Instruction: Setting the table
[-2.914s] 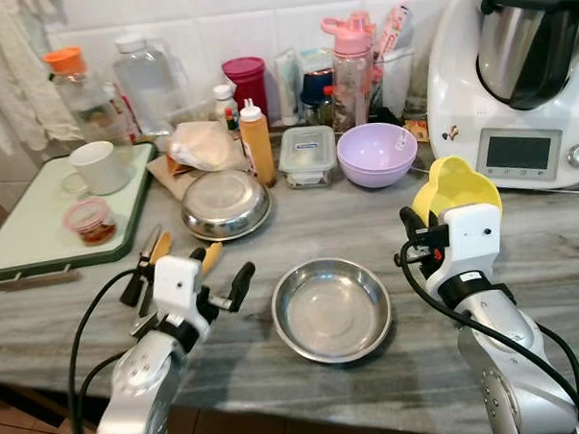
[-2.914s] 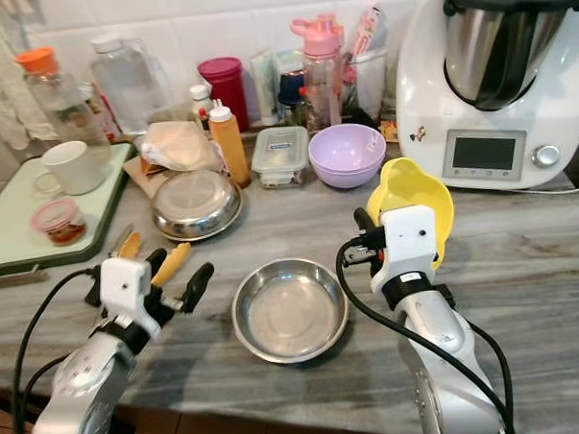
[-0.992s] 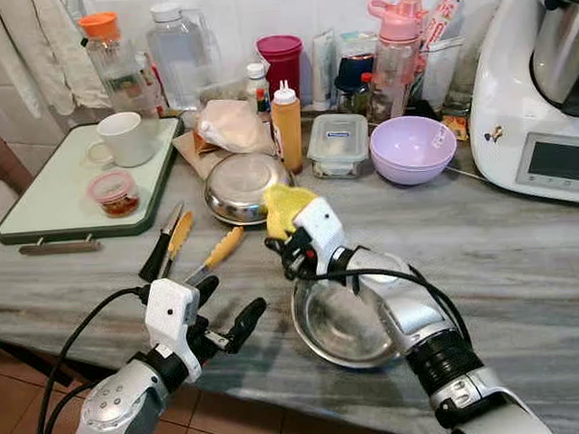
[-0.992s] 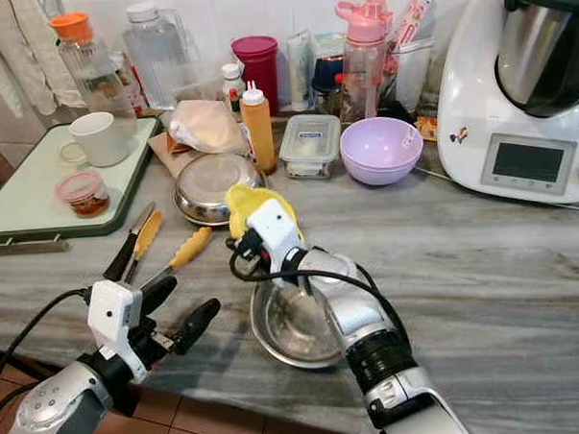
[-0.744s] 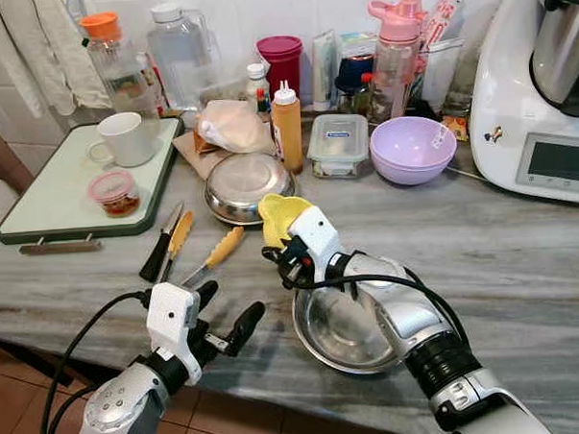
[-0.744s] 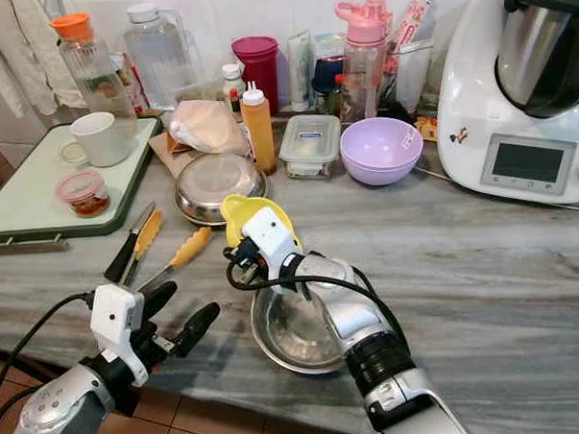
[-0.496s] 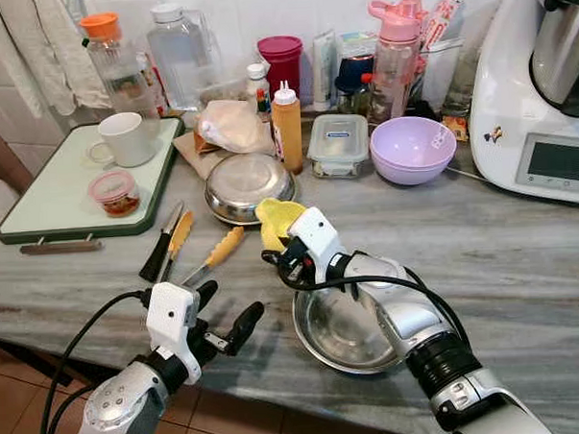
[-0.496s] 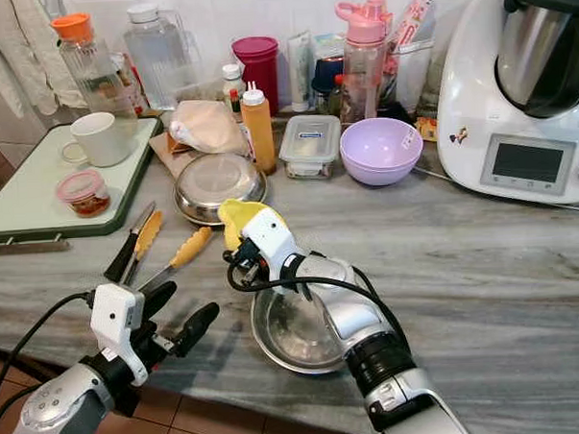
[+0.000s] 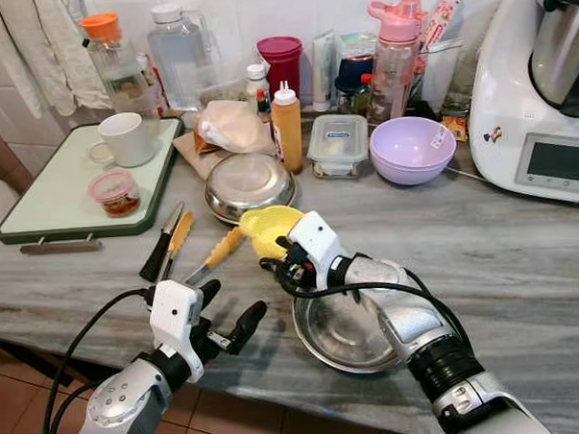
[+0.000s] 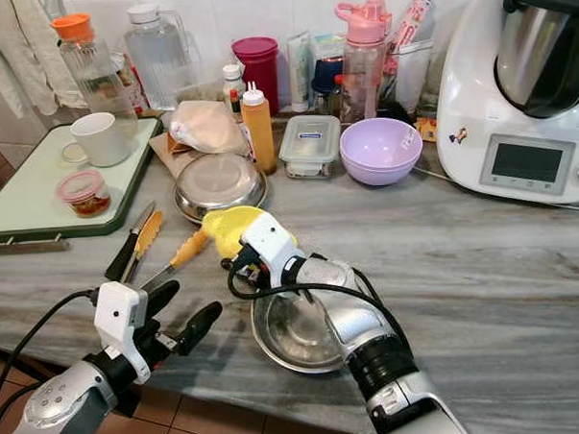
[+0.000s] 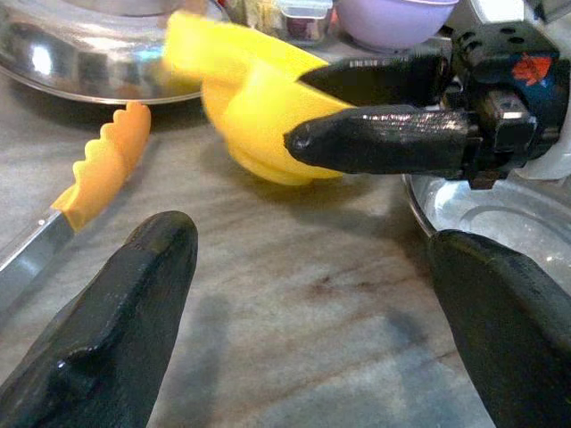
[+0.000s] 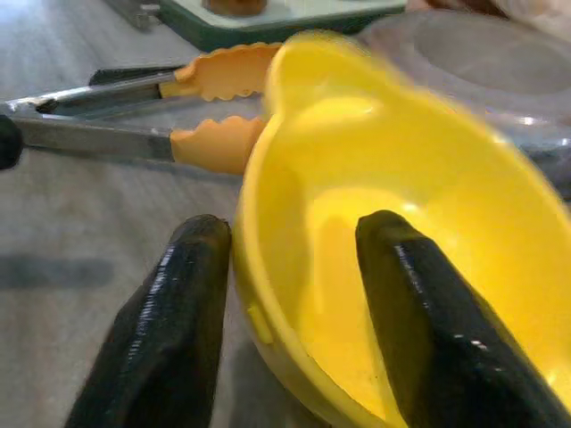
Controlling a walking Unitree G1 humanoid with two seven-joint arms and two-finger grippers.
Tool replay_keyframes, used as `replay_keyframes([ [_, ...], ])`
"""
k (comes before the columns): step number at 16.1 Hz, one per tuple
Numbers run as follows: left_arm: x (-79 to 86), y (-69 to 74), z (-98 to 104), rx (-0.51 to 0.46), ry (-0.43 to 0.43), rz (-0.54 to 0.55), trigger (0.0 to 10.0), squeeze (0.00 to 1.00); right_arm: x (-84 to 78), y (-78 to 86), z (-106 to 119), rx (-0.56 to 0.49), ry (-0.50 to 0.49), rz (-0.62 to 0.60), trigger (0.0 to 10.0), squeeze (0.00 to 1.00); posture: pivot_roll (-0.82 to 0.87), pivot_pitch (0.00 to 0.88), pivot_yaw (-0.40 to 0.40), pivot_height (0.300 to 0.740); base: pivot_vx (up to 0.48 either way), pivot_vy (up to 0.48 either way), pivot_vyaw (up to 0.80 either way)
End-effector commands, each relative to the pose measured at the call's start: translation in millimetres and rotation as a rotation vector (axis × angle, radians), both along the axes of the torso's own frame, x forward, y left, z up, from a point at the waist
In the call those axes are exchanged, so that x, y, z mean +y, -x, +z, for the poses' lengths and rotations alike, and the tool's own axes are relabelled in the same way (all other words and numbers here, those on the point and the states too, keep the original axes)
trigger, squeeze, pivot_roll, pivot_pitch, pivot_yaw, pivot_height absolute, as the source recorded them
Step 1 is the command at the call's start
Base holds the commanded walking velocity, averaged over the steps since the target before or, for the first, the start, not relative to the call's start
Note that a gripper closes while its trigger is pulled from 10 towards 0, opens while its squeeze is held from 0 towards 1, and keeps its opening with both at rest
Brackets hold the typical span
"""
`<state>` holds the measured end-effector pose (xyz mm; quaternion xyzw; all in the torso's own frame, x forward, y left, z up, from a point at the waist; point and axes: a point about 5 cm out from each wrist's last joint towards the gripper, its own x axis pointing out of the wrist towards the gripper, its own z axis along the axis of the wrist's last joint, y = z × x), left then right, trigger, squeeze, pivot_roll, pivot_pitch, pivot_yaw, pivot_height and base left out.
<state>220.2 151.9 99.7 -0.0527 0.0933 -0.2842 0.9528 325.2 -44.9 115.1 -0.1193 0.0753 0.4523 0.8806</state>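
My right gripper is open around the rim of a yellow bowl, one finger inside it and one outside. The bowl sits low over the marble counter, just left of an empty steel bowl. I cannot tell whether it touches the counter. It also appears in the left wrist view as the yellow bowl. My left gripper hovers open at the counter's front edge, a short way in front of the yellow bowl, holding nothing.
Orange-tipped tongs and a black-handled knife lie left of the yellow bowl. Behind are an upturned steel bowl, a purple bowl, bottles and a lidded container. A green tray with a mug is far left, a white kitchen machine far right.
My right arm has carried the yellow bowl from the right, across the steel bowl, and lowered and levelled it near the tongs. The left gripper has stayed open but shifted a little.
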Motion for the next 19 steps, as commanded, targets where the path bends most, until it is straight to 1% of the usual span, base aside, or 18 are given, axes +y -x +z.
replay_keyframes([
  [1, -1.0, -0.4, 4.1, -0.012, -0.014, -0.012, 10.0, 0.00, 4.3, 0.7, 7.6, -0.040, -0.006, 0.018, 10.0, 1.00, 0.05, 0.007, 0.061, 0.740, 0.000, 0.000, 0.00],
  [4, -2.3, -1.0, 3.4, -0.006, -0.016, -0.018, 10.0, 0.00, 4.7, 1.7, 9.9, -0.062, 0.003, 0.030, 10.0, 1.00, 0.05, 0.005, 0.061, 0.740, 0.000, 0.000, 0.00],
  [9, -1.3, -2.9, -0.6, 0.006, -0.022, -0.020, 10.0, 0.00, 6.2, 2.3, 17.9, -0.088, -0.014, 0.046, 10.0, 1.00, 0.04, 0.005, 0.062, 0.740, 0.000, 0.000, 0.00],
  [11, 0.4, -2.8, -1.0, 0.001, -0.026, -0.018, 10.0, 0.00, 6.6, 3.7, 27.4, -0.143, -0.047, 0.046, 10.0, 1.00, 0.04, 0.004, 0.065, 0.740, 0.000, 0.000, 0.00],
  [13, 0.7, -3.5, -0.9, -0.010, -0.020, -0.017, 10.0, 0.00, 2.3, 2.9, 43.3, -0.226, -0.103, -0.004, 10.0, 1.00, 0.04, 0.003, 0.064, 0.740, 0.000, 0.000, 0.00],
  [14, -0.1, -4.2, -0.8, -0.014, -0.012, -0.020, 10.0, 0.00, -4.3, 2.4, 52.8, -0.277, -0.129, -0.054, 10.0, 1.00, 0.04, 0.002, 0.063, 0.740, 0.000, 0.000, 0.00],
  [16, -2.4, -6.4, -0.7, -0.018, 0.005, -0.029, 10.0, 0.00, -18.3, 3.2, 60.9, -0.315, -0.159, -0.133, 10.0, 1.00, 0.02, 0.000, 0.062, 0.740, 0.000, 0.000, 0.00],
  [18, -6.8, -8.3, 1.1, -0.032, 0.038, -0.052, 10.0, 0.00, -43.0, 8.8, 67.3, -0.347, -0.189, -0.257, 10.0, 1.00, 0.01, 0.000, 0.057, 0.740, 0.000, 0.000, 0.00],
  [19, -7.3, -9.0, 1.3, -0.036, 0.041, -0.052, 10.0, 0.00, -48.4, 10.9, 68.2, -0.354, -0.192, -0.283, 10.0, 1.00, 0.01, 0.000, 0.057, 0.740, 0.000, 0.000, 0.00],
])
